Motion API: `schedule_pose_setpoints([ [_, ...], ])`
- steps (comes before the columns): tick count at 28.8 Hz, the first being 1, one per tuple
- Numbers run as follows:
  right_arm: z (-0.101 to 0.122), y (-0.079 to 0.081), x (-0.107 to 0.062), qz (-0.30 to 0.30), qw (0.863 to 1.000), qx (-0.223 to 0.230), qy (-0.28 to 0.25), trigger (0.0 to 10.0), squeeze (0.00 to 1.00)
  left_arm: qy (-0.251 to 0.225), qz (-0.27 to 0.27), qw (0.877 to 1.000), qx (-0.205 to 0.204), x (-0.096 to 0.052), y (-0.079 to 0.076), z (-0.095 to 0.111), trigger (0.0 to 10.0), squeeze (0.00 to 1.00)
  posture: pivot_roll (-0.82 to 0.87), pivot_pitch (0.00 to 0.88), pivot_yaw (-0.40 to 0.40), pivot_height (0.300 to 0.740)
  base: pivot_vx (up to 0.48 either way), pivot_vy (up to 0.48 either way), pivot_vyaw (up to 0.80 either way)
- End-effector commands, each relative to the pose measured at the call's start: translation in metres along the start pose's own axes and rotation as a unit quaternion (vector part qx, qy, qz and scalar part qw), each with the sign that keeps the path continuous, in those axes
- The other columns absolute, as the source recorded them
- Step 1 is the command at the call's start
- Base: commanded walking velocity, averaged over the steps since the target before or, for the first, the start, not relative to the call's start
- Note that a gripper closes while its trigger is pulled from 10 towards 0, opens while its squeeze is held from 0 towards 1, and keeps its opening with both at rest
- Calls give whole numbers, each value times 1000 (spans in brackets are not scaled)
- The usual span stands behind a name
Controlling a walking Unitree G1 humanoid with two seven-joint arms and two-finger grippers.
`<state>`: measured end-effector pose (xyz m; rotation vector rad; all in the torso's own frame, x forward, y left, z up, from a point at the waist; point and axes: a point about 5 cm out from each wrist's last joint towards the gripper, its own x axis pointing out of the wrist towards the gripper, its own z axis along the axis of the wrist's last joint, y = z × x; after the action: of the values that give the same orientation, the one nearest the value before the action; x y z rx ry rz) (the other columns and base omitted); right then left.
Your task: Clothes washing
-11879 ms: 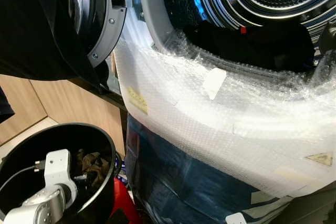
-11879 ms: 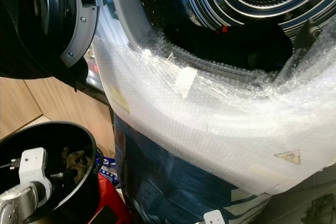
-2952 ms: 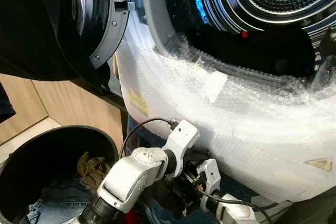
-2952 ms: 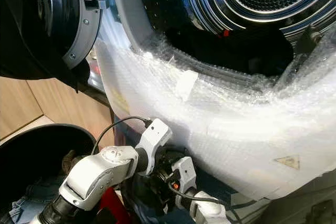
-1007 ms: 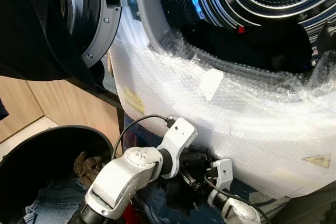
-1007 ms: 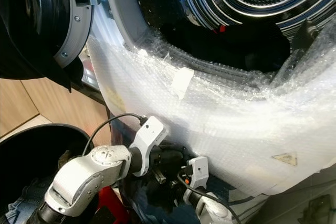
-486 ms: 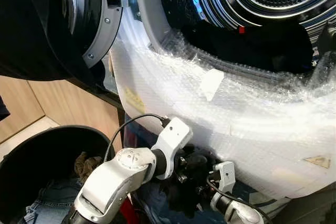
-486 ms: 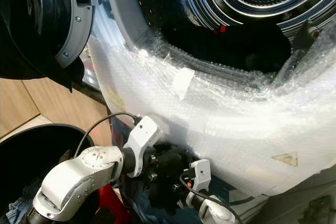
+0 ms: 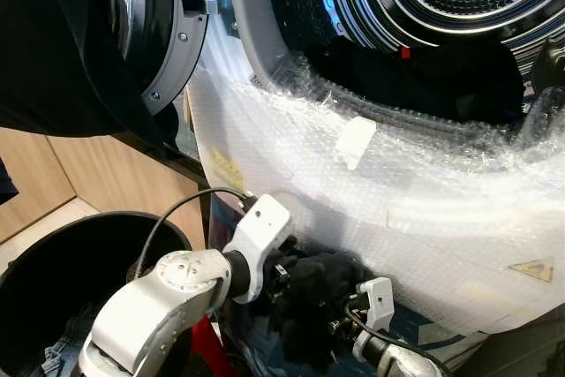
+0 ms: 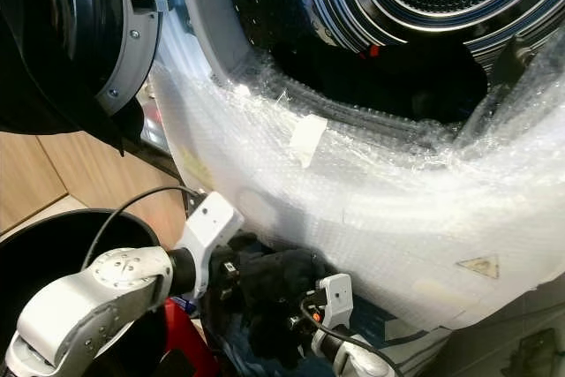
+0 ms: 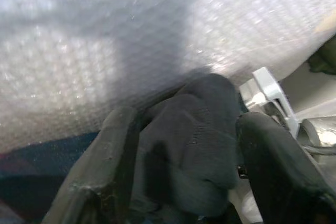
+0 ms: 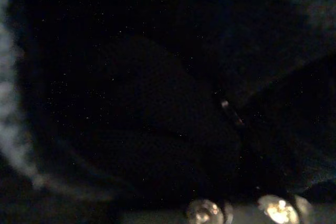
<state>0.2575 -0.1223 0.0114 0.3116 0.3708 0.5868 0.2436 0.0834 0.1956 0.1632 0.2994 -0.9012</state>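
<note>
Black garment in front of open left gripper fingers; right gripper finger state unclear.

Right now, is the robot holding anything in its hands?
Unclear. The left gripper is open in front of a bunched black garment. The right gripper presses into the same bundle; its hold cannot be told.
</note>
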Motion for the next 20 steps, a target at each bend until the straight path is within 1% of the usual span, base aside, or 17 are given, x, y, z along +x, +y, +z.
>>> schedule_pose_setpoints([
  [1,6,-3,-1,0,1000,-14,-7,0,0,-8,-22,1000,5,-8,-4,1,10000,1000,129,0,-82,740,0,0,0],
  [3,4,-2,-1,3,1000,-17,-1,0,0,4,-8,1000,20,-13,0,-3,10000,1000,137,0,-84,740,0,0,0],
  [5,3,-1,-1,7,1000,-17,1,0,0,12,1,1000,23,-15,3,-6,10000,1000,139,0,-84,740,0,0,0],
  [9,2,3,2,14,1000,-21,5,0,0,18,19,1000,14,-22,7,-9,10000,1000,151,0,-75,740,0,0,0],
  [16,5,1,3,11,1000,-19,1,0,0,12,49,999,7,-28,11,-9,10000,1000,167,0,-85,740,0,0,0],
  [18,4,2,3,17,1000,-22,4,0,0,25,67,997,20,-29,14,-12,10000,1000,168,0,-87,740,0,0,0],
  [20,5,2,2,17,1000,-22,3,0,0,27,101,994,12,-30,20,-15,10000,1000,166,8,-85,740,0,0,0],
])
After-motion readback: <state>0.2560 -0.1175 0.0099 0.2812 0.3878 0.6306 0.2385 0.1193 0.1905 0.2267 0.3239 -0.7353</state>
